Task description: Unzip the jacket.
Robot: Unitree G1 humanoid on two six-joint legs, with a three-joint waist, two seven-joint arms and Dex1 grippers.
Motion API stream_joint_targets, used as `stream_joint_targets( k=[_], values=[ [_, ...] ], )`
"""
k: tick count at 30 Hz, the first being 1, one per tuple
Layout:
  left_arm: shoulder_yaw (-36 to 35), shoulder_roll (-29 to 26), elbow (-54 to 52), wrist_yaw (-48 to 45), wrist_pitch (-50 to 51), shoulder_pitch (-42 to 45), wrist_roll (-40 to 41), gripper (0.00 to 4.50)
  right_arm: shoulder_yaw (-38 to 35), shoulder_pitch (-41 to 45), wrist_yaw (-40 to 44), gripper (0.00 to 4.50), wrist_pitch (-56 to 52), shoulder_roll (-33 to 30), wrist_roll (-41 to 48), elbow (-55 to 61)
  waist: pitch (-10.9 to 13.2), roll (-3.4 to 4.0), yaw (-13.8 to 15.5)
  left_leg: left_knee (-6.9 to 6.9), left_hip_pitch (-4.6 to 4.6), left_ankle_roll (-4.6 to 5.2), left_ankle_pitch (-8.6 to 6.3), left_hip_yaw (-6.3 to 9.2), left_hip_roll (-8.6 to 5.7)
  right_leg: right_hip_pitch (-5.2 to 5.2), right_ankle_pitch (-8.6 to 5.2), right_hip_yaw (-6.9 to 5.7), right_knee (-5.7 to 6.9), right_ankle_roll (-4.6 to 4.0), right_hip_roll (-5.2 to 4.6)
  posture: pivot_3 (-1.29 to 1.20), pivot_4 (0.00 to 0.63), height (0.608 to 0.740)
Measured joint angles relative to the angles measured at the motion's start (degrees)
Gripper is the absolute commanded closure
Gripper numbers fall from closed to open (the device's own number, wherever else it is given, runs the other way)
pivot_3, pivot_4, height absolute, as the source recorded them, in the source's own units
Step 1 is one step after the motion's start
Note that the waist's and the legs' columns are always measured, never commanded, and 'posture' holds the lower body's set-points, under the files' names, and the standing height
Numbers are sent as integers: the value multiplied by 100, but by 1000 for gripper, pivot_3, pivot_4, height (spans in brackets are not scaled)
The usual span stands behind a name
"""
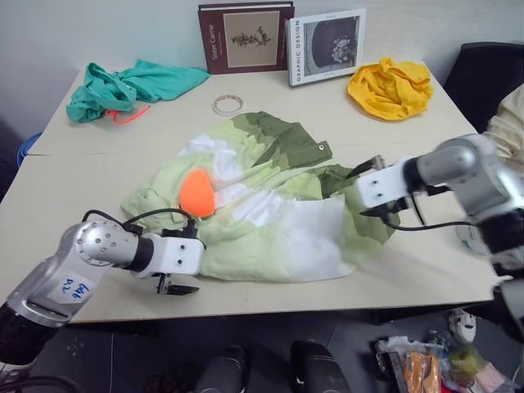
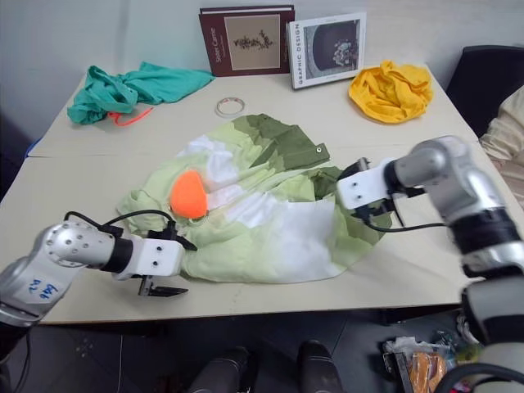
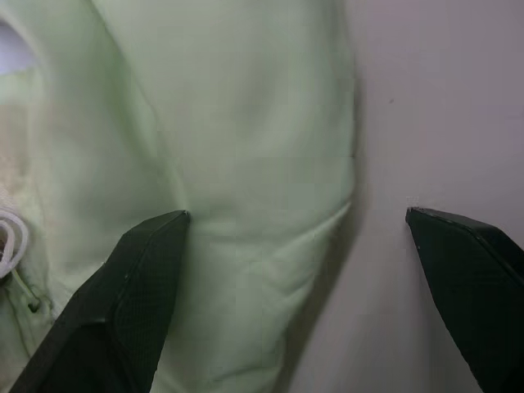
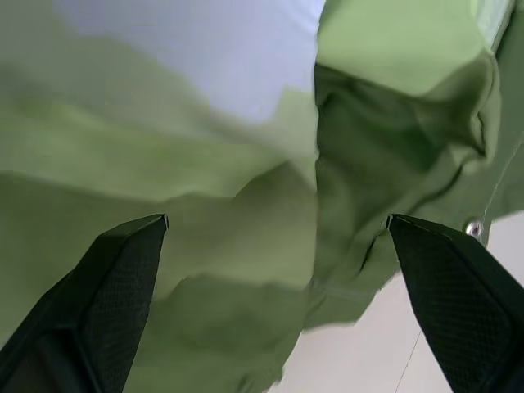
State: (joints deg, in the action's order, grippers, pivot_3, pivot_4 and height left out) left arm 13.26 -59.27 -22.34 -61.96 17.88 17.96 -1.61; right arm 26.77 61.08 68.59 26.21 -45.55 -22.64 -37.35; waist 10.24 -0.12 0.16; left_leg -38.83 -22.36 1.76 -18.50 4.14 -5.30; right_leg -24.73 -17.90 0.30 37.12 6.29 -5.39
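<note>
flat on table [image 1: 74, 205], crumpled jacket [image 1: 270, 221]

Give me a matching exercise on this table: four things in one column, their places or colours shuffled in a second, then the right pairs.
Things:
1. teal cloth
2. yellow cloth
3. tape roll
4. orange patch

Places:
A. on the jacket, nearer the left gripper
B. far right corner of the table
C. far left corner of the table
D. on the bare tabletop in front of the dark red book

Pairs: 1-C, 2-B, 3-D, 4-A
</note>
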Motion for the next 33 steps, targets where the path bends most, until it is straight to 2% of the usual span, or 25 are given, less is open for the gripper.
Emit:
stream_joint_targets(
  k=[3,6,8,10,15,16,19,20,23,27,29,31,33],
  values=[
    [68,55,70,1,-168,77,-152,617,223,445,-275,0,408,375,-352,-1001,-1,1,-20,-1,8,1,0,1,-2,11,0,-1,-6,0,0,0,150,740],
    [117,121,162,23,-306,91,-314,1534,293,864,-594,0,562,771,-607,-1888,-3,3,-41,-6,27,-5,4,0,0,24,0,2,-1,0,3,0,150,740],
    [111,196,241,31,-316,84,-326,2143,315,1049,-724,405,633,984,-707,-2329,-7,4,-39,-7,33,-11,7,1,3,27,-2,2,11,-3,5,0,150,740],
    [106,223,254,30,-310,49,-326,2782,302,1131,-672,991,678,1089,-708,-2620,-10,0,-38,-9,39,-11,7,2,2,27,-5,3,29,-8,4,0,150,740],
    [2,221,239,43,-304,-74,-331,4367,208,1158,-285,2833,779,1162,-626,-2880,-11,1,-74,-7,39,-13,6,1,4,23,-6,4,46,-11,5,0,150,740],
    [-18,215,235,37,-306,-85,-331,4500,202,1154,-221,3184,782,1168,-610,-2886,-11,1,-85,-5,39,-13,6,1,4,21,-7,5,50,-12,5,0,150,740],
    [-89,203,227,6,-337,-148,-329,4500,158,1101,-6,4310,796,1168,-518,-2888,-11,1,-120,-2,39,-14,5,2,5,20,-8,3,50,-14,5,0,150,740],
    [-106,189,228,-7,-359,-166,-327,4500,131,1065,76,4470,793,1164,-470,-2882,-11,1,-133,-2,39,-15,5,3,5,21,-8,3,50,-15,5,0,150,740],
    [-155,150,238,-70,-435,-206,-321,4500,-22,932,368,4470,780,1110,-279,-2780,-11,1,-164,3,39,-16,5,5,7,21,-9,1,49,-17,5,0,150,740],
    [-229,-38,316,-194,-713,-294,-303,4500,-281,283,1395,4470,479,733,439,-1844,-13,0,-158,14,39,-15,2,11,7,23,-10,-3,41,-17,4,0,150,740],
    [-251,-152,536,-211,-1260,-354,-307,4500,-204,-702,1806,4470,-247,21,1339,-230,-14,0,-84,16,33,-16,0,35,7,25,-10,-18,32,-18,2,0,150,740],
    [-304,-376,999,-180,-2267,-401,-342,4500,-203,-1954,1873,4470,-1270,-973,2413,1694,-22,10,16,13,25,-22,-12,52,8,24,-19,-31,19,-34,1,0,150,740],
    [-299,-501,1412,-153,-3040,-392,-402,4500,-269,-2772,1894,4470,-2007,-1495,3067,2903,-33,25,55,14,28,-25,-15,51,15,33,-20,-35,-12,-36,4,0,150,740]
  ],
)
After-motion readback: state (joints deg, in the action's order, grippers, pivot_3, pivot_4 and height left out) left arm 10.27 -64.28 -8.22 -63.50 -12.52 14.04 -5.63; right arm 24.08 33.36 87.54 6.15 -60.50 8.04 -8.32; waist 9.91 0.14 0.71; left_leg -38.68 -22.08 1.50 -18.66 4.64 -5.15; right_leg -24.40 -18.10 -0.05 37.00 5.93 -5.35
